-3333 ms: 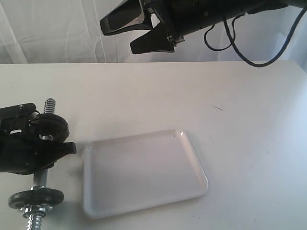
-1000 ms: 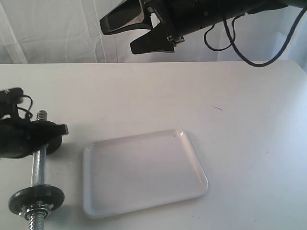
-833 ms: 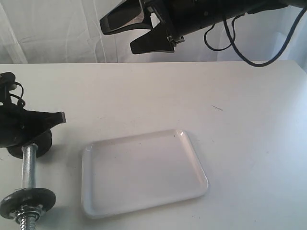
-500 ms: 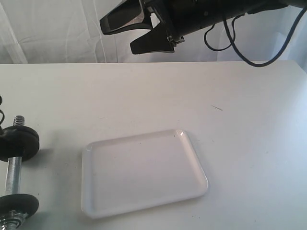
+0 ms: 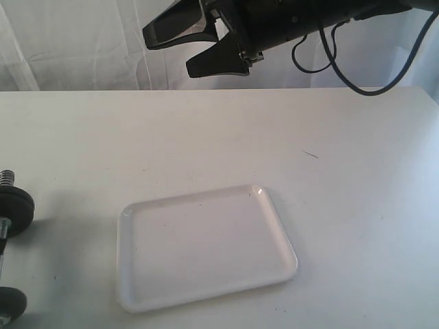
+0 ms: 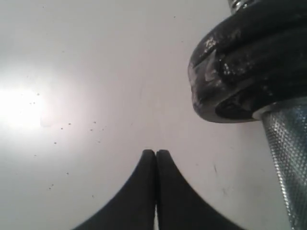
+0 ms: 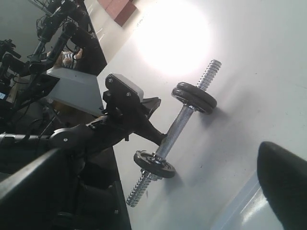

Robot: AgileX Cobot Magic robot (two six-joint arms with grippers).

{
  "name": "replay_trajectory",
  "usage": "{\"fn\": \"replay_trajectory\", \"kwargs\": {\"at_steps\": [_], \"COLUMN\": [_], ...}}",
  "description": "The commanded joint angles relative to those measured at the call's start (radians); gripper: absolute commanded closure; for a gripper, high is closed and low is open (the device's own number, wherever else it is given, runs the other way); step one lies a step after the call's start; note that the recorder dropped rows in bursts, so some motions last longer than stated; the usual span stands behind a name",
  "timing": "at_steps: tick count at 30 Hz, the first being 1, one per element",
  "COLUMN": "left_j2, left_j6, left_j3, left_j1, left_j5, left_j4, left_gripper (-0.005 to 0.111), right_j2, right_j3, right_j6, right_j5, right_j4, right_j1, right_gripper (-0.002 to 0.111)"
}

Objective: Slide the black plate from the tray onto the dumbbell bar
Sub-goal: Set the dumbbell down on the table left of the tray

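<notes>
Dumbbell bar point(image 5: 5, 178) has shifted left; left pincer point(image 6: 156, 152) closed.

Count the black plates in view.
3 black plates, all on the dumbbell bar: two stacked near one end, one near the other. The tray holds none.

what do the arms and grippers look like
The right arm is black, a black cable looping off it; the right gripper has broad, tapering black fingers. The left gripper has similar black pointed fingers; the left arm is black with a pale-topped block.
</notes>
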Motion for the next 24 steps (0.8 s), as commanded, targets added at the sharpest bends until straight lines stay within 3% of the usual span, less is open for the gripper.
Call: {"fn": "replay_trajectory", "kwargs": {"at_steps": [1, 5, 10, 12, 16, 24], "left_j2": [-0.003, -0.003, -0.003, -0.003, -0.015, -0.036], "left_j6": [-0.003, -0.003, -0.001, -0.001, -0.056, -0.005], "left_j3": [0.009, 0.009, 0.009, 0.009, -0.004, -0.009], "left_j1": [0.047, 0.048, 0.048, 0.048, 0.048, 0.048], "left_j5": [0.142, 0.219, 0.217, 0.182, -0.06, 0.075], "left_j4": [-0.021, -0.021, -0.021, -0.021, -0.021, -0.021], "left_gripper": [0.107, 0.107, 0.107, 0.107, 0.107, 0.107], "right_j2": [-0.014, -0.014, -0.014, -0.014, -0.014, -0.014], "right_j3": [-0.008, -0.008, -0.008, -0.008, -0.008, -0.008], "right_j6": [0.005, 0.005, 0.005, 0.005, 0.007, 0.007], "right_j5": [0.005, 0.005, 0.005, 0.005, 0.005, 0.005], "right_j4": [0.008, 0.008, 0.008, 0.008, 0.008, 0.008], "right_j1": [-0.005, -0.005, -0.005, -0.005, -0.005, -0.005], "right_gripper": [0.003, 0.003, 0.003, 0.003, 0.003, 0.003]}}
